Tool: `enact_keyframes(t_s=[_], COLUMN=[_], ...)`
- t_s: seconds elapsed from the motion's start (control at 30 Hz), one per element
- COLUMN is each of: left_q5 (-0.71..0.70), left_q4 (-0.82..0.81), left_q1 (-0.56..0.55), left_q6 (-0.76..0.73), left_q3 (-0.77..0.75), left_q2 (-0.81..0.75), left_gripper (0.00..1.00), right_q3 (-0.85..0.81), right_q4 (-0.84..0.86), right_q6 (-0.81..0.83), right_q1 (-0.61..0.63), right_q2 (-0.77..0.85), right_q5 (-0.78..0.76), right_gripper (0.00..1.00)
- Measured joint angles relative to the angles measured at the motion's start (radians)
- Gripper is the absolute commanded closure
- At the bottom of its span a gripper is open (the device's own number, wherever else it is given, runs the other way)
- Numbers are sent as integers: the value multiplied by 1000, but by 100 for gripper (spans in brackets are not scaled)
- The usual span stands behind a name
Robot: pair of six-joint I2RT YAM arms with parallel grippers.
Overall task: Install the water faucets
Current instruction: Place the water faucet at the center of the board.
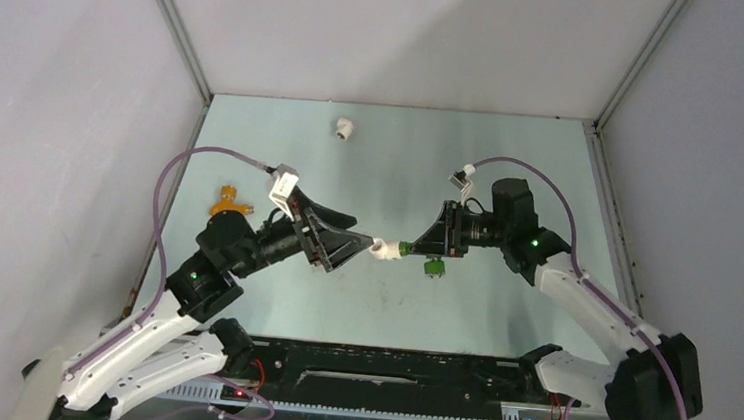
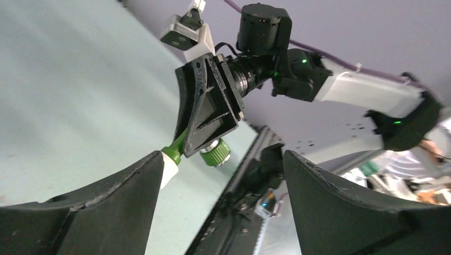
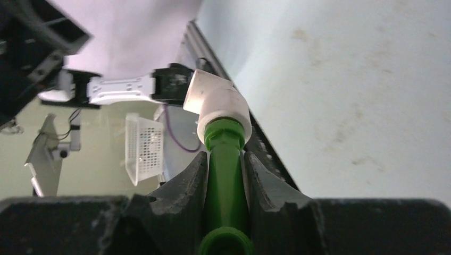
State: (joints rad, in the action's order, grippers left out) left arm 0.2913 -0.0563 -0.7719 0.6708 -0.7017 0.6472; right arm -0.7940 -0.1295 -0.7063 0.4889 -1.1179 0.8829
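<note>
Arms meet nose to nose over the surface (image 1: 392,161): right jaws clenched on the green faucet (image 3: 226,180), left jaws gaping wide, its white elbow (image 3: 218,101) against one finger (image 2: 122,191).

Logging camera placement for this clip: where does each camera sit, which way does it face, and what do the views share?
Top external: above and behind the arms, looking down on the table; both arms show, bases at the bottom.
Left wrist: on the left arm, looking past the open left fingers at the right gripper.
Right wrist: on the right arm, looking along the right fingers, shut on the green faucet.
Shared: all three show the green faucet with the white elbow fitting on its end.
</note>
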Motion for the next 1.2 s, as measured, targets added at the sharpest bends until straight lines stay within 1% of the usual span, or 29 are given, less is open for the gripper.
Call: enact_keyframes(t_s=[0.1, 0.23, 0.37, 0.4, 0.5, 0.63, 0.7, 0.83, 0.87, 1.03, 1.13, 1.2], left_q5=[-59, -154, -253, -273, -327, -406, -431, -455, -456, -444, -410, -389], left_q4=[109, 224, 308, 320, 330, 357, 384, 431, 440, 481, 485, 476], left_q1=[0, 0, 0, 0, 0, 0, 0, 4, 6, 49, 107, 150], left_q6=[-96, -177, -217, -221, -225, -202, -196, -191, -191, -203, -209, -209], left_q3=[-27, -35, -27, -22, 14, 84, 100, 90, 84, 16, -37, -68], left_q2=[2, 14, 30, 32, 29, 25, 33, 89, 106, 233, 310, 356], left_gripper=[1, 0, 0, 0, 0, 0, 0, 0, 0, 0, 0, 0], right_q3=[22, 50, 61, 61, 61, 60, 60, 62, 62, 62, 62, 62], right_q4=[-41, -104, -140, -149, -157, -158, -159, -187, -193, -237, -258, -269], right_q6=[58, 147, 207, 224, 257, 270, 276, 296, 296, 308, 317, 322], right_q1=[-43, -79, -93, -96, -101, -122, -131, -171, -180, -232, -257, -270], right_q2=[-84, -208, -289, -317, -383, -406, -406, -397, -388, -261, -166, -111], right_q5=[-23, -76, -127, -146, -199, -196, -214, -317, -336, -465, -531, -570], right_gripper=[100, 100, 100, 97, 77, 60, 42, 19, 14, 5, 1, 1])
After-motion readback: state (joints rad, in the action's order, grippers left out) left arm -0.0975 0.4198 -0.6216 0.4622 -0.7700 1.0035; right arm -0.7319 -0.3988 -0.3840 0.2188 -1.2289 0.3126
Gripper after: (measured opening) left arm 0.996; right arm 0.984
